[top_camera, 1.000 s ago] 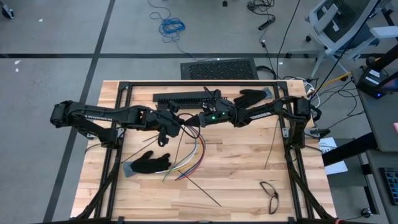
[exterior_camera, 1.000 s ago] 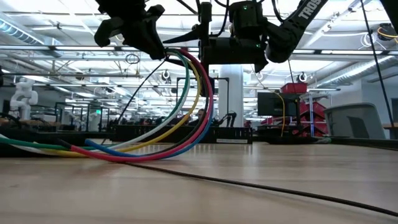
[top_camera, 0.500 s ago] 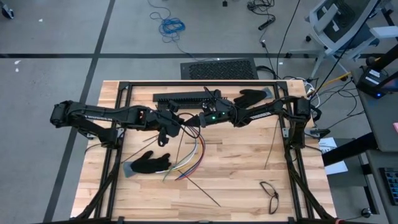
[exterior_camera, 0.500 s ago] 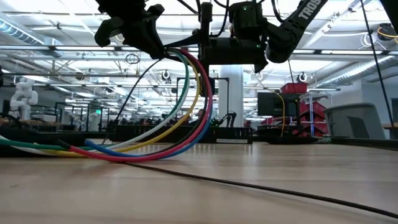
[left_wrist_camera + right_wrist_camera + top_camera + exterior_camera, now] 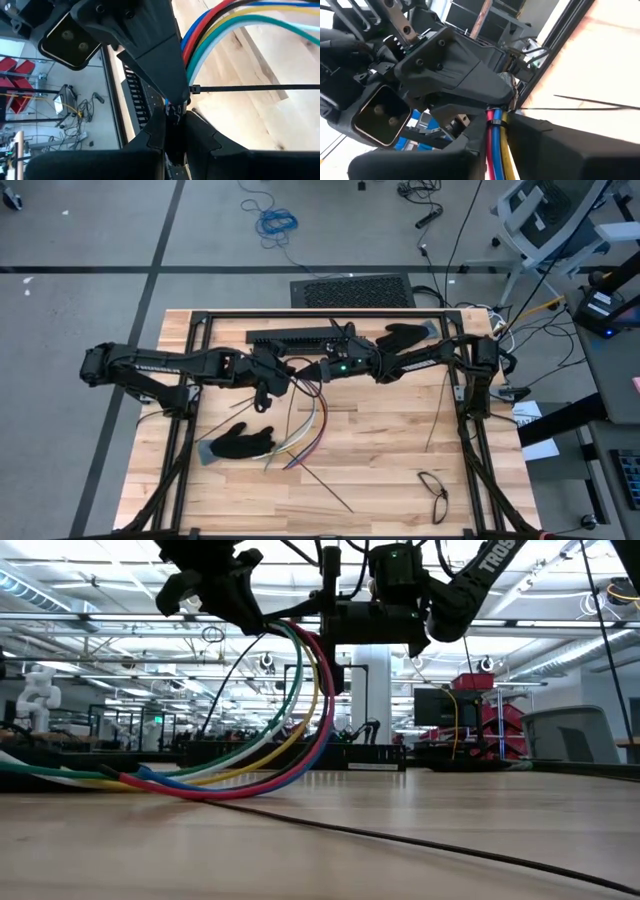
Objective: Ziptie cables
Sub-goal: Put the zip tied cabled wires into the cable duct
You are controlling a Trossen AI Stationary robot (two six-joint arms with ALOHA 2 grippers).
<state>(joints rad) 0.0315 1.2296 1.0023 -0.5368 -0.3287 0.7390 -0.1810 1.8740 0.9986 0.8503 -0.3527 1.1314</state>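
The cables (image 5: 300, 710), red, blue, yellow, green and white, arc down in a bundle from both grippers to the table, where their free ends (image 5: 290, 455) lie. My left gripper (image 5: 283, 377) and my right gripper (image 5: 312, 372) meet tip to tip above mid-table, each shut on the bundle's top end. A thin black zip tie (image 5: 194, 90) circles the bundle beside the left fingers, and its tail (image 5: 250, 87) sticks out sideways. My left gripper pinches the bundle's upper end (image 5: 176, 106) between its two fingers, slanting down from the table's left. The cables leave the hold and curve down, lifted clear there. My right gripper holds the same bundle close by, several cables (image 5: 495, 131) between its two fingers, coming level from the table's right. The cables hang below in a slack arc.
A black glove (image 5: 240, 443) lies by the cables' ends, and another (image 5: 405, 335) sits at the far right. A long black slotted bar (image 5: 295, 337) lies along the far edge. Loose zip ties (image 5: 330, 488) (image 5: 437, 415) and eyeglasses (image 5: 435, 495) lie on the near half.
The hanging arc of the cables has drawn in a little toward the table's left. Both arms have kept their place.
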